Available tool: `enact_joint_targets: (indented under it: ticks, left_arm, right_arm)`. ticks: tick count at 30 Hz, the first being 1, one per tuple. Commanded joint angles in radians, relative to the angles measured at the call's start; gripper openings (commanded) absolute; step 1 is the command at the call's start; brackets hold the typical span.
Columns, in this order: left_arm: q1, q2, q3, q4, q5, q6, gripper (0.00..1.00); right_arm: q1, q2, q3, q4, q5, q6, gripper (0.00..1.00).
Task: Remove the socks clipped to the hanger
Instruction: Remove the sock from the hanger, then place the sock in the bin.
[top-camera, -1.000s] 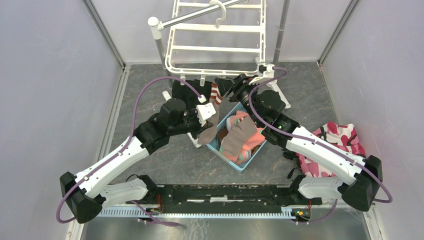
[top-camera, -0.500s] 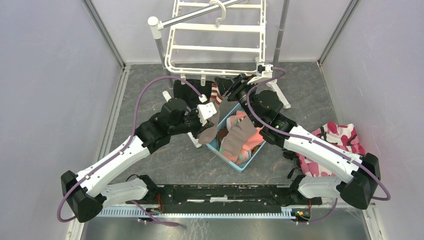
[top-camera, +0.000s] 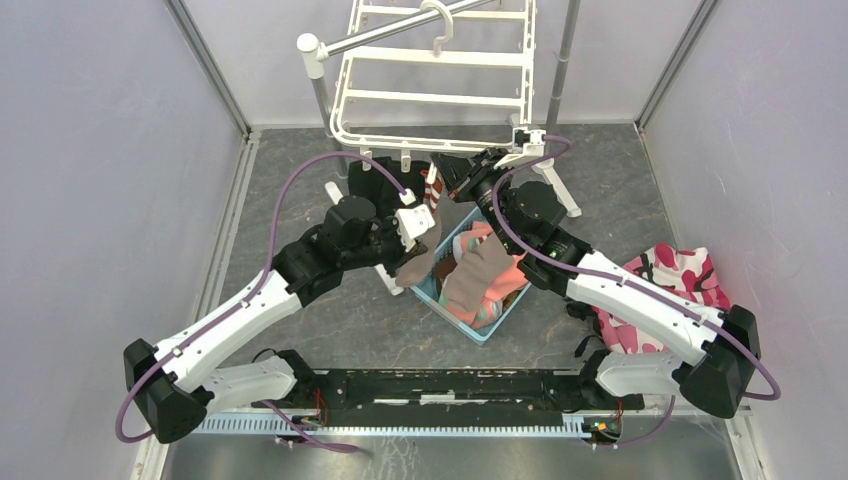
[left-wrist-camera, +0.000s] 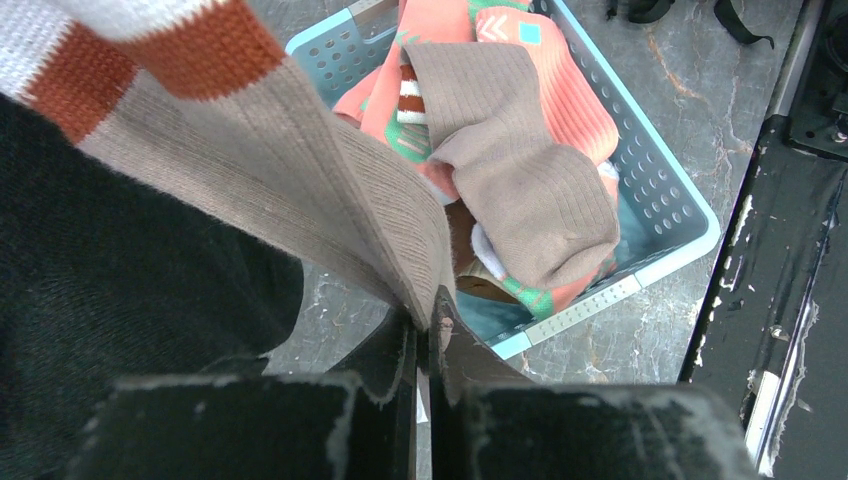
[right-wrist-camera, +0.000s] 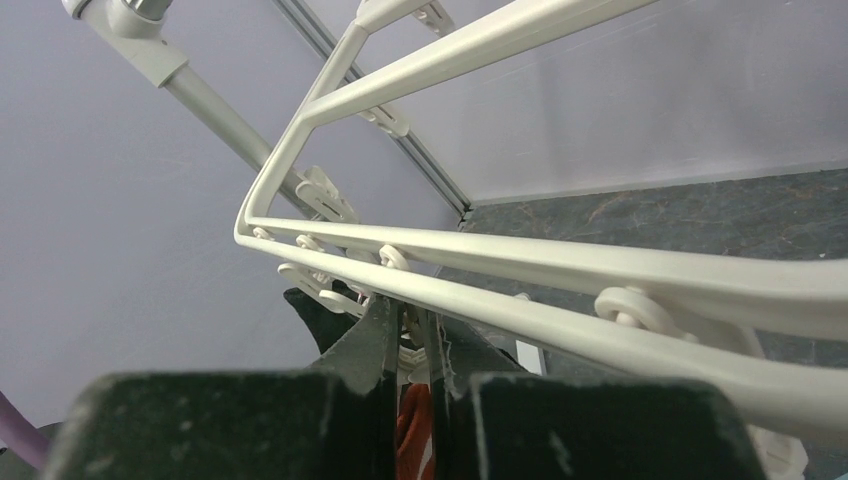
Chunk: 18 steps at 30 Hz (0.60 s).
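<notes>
one tan sock (left-wrist-camera: 330, 200) pinched by left pincer (left-wrist-camera: 430, 335), arm (top-camera: 240, 315) outstretched

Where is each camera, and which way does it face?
Top external: above, behind the bases, looking down; both arms, hanger, basket show.
Left wrist: looks down past the left gripper, shut on a sock, into the basket.
Right wrist: looks up along the hanger; right gripper pinches a clip.
Shared: basket (top, left); hanger (top, right).

Beyond the basket (top-camera: 478, 331), the hanger (top-camera: 430, 100) and its hanging socks (top-camera: 432, 186) crowd the way. Right of the basket a camouflage heap (top-camera: 680, 272) blocks; bare worktop (top-camera: 390, 335) lies in front of it.
</notes>
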Motion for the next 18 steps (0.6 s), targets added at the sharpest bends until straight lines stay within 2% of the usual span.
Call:
enact_joint_targets:
  ticks: [1,8,12,18]
  left_arm:
    - [-0.007,-0.014,-0.011,0.016,0.049,0.027,0.02]
    - [-0.008,-0.029,-0.064,-0.071,0.261,0.146,0.02]
    - [-0.01,-0.01,-0.025,-0.068,0.265,0.187,0.02]
    - [-0.048,0.091,0.138,0.009,0.227,0.233,0.02]
  right_arm:
    - [0.003,-0.015,0.037,0.013,-0.026,-0.031,0.0]
    - [0.001,-0.047,0.037,-0.032,-0.044,-0.067,0.01]
    - [0.0,-0.057,0.031,-0.054,-0.068,-0.071,0.06]
    - [0.0,-0.086,-0.001,-0.06,-0.073,-0.068,0.07]
